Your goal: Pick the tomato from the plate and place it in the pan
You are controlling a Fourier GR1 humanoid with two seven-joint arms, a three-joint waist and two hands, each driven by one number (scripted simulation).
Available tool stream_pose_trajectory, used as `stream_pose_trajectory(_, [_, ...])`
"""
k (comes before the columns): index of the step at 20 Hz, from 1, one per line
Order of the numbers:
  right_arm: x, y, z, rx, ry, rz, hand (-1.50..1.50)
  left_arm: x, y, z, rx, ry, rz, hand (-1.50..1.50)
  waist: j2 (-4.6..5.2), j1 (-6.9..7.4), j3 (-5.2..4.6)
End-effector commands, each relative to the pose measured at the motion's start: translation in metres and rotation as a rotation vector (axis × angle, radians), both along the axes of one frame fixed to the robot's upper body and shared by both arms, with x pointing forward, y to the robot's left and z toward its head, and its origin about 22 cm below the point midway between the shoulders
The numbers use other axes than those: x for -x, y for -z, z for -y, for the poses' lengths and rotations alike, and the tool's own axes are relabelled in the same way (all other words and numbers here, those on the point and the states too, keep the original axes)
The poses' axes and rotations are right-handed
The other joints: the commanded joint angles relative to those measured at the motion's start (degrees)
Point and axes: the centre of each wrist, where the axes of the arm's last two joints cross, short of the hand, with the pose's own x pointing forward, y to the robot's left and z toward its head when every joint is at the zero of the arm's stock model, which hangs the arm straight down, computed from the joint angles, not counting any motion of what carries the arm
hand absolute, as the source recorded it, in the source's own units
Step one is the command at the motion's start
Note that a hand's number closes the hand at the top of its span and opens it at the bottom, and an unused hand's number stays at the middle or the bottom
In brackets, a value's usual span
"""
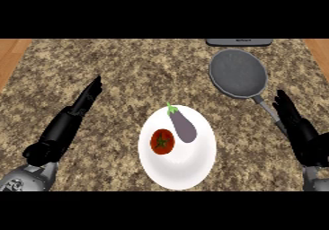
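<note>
A red tomato lies on the left part of a white plate near the counter's front. Beside it on the same plate lies a purple eggplant. A grey pan sits at the back right, its handle pointing toward me. My left hand rests open on the left, fingers stretched away, well apart from the plate. My right hand is open at the right edge, just right of the pan's handle. Neither hand holds anything.
A dark flat object lies at the counter's far edge behind the pan. The speckled stone counter ends in wooden strips at both sides.
</note>
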Motion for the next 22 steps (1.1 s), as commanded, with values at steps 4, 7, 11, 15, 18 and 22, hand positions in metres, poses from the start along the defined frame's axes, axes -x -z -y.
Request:
stream_pose_trajectory(4, [-0.009,-0.036,-0.099,-0.131,-0.256,0.397,1.5,0.008,0.021,0.007,0.153,-0.116,-0.013,0.0,-1.24,1.93,0.42])
stream_pose_trajectory(7, [-0.013,-0.038,-0.056,0.302,-0.035,0.459,1.5,0.012,0.033,0.018,0.234,-0.151,-0.085,0.0,-1.62,-0.46,-0.25])
stream_pose_trajectory(11, [0.069,0.007,-0.139,-0.018,-0.04,0.531,-1.5,0.018,0.056,0.03,0.28,-0.191,-0.079,0.0,-1.11,-0.75,0.47])
stream_pose_trajectory(15, [0.088,0.01,-0.114,0.222,-0.099,0.537,-1.5,0.022,0.056,0.03,0.26,-0.186,-0.075,0.0,-1.09,-0.22,0.45])
stream_pose_trajectory(18, [0.079,0.004,-0.116,0.304,-0.079,0.542,-1.5,0.019,0.061,0.03,0.293,-0.156,-0.077,0.0,-0.94,0.29,0.46])
stream_pose_trajectory(22, [0.088,-0.033,-0.126,0.42,-0.135,0.435,-1.5,0.014,0.053,0.024,0.274,-0.18,-0.073,0.0,-1.04,0.22,0.36])
